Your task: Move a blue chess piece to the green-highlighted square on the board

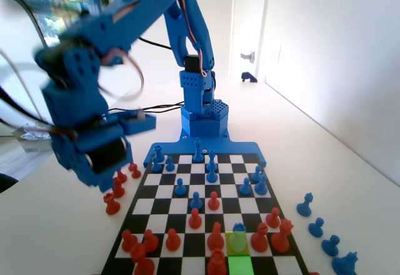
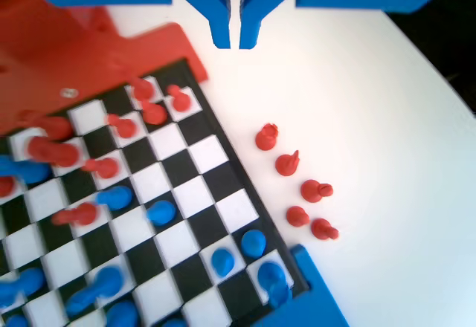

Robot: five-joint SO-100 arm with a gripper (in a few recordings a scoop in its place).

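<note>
On the board [image 1: 164,191], the blue chess piece [image 1: 238,238] is tinted yellow-green and stands on a yellow square in the near rows, among red pieces. The green-highlighted square [image 1: 239,265] lies directly in front of it at the near edge, with nothing on it. My gripper [image 1: 107,181] hangs raised and blurred beside the board's left edge, above loose red pieces and far from the blue piece. In the wrist view its jaws [image 2: 234,36] stand nearly together with nothing between them, over the white table just past the board [image 2: 195,193] corner.
Several captured red pieces [image 2: 287,163] lie on the table beside the board, under my gripper [image 1: 115,189]. Several captured blue pieces [image 1: 316,227] stand off the board's right side in the fixed view. The arm's base [image 1: 203,115] sits at the far end.
</note>
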